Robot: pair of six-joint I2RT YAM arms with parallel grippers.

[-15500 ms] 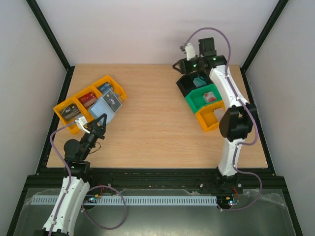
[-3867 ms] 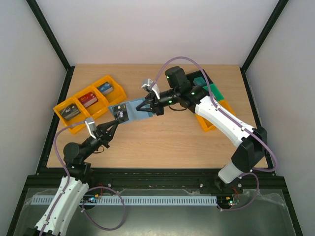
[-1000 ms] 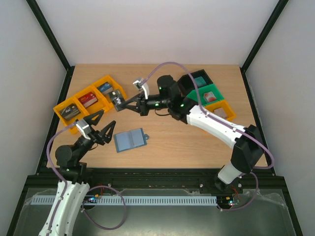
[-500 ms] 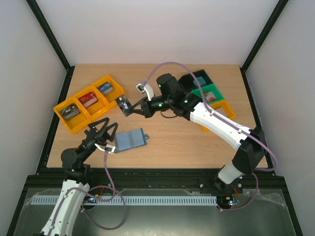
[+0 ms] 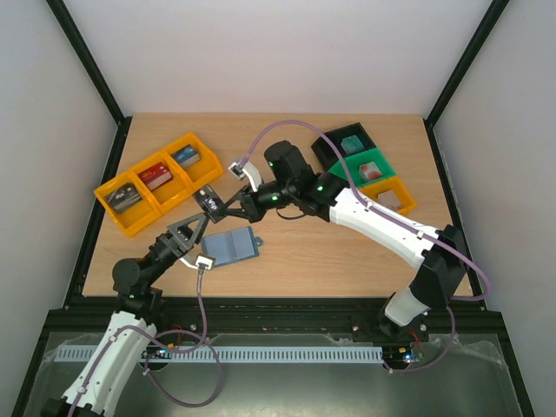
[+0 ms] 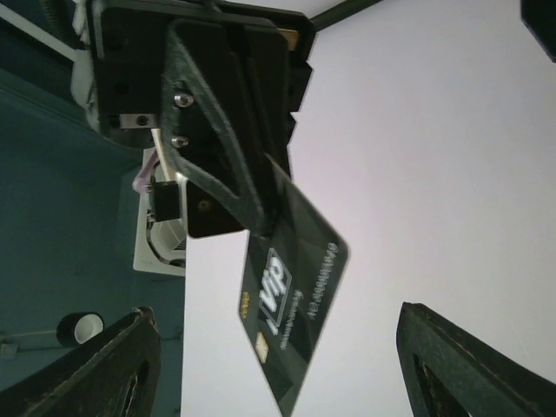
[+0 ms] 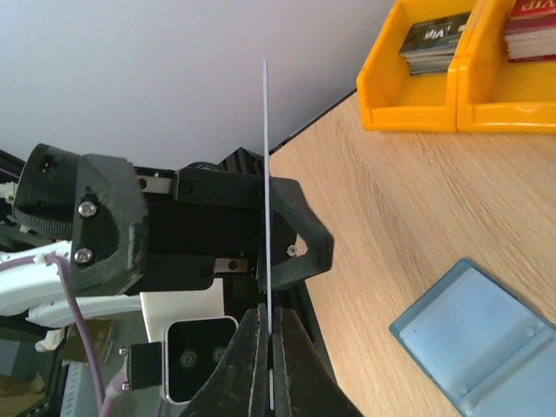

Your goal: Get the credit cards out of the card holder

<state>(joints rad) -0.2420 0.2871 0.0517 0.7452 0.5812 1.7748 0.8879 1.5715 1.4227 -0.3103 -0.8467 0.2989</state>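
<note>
Setting: a pale wooden table (image 5: 295, 252) boxed in by white walls (image 5: 261, 52) and black frame posts.
Credit card: one dark credit card (image 6: 291, 304) with "VIP" printed on its face is pinched by one end in the right gripper (image 5: 224, 207). It sticks out past the fingertips, clear of the table.
Card against the left gripper: the card's free end hangs in front of the left gripper (image 5: 188, 229), in the gap between its two fingers (image 6: 113, 365). No contact with either finger shows.
Card holder: the card holder (image 5: 230, 247) lies flat and opened on the table, pale blue inside up and tab toward the right side. It is just beside the left gripper on that gripper's right, and below and nearer the bases than the right gripper. Neither gripper touches it.
Right gripper state: clamped tight on the card; in the right wrist view the card is a thin upright line rising from between the closed fingertips.
Left gripper state: spread wide, nothing in it.
Right arm pose: stretched well across the table toward the left side, forearm low, wrist turned so the card points at the left gripper.
Left arm pose: folded short near its base, wrist tipped up so the fingers aim away from the bases at the card.
Other things: a row of orange trays (image 5: 130, 213) holding stacks of cards lies beyond the left gripper. A black tray (image 5: 334, 143) and a green tray (image 5: 356, 169) lie behind the right arm's elbow.
</note>
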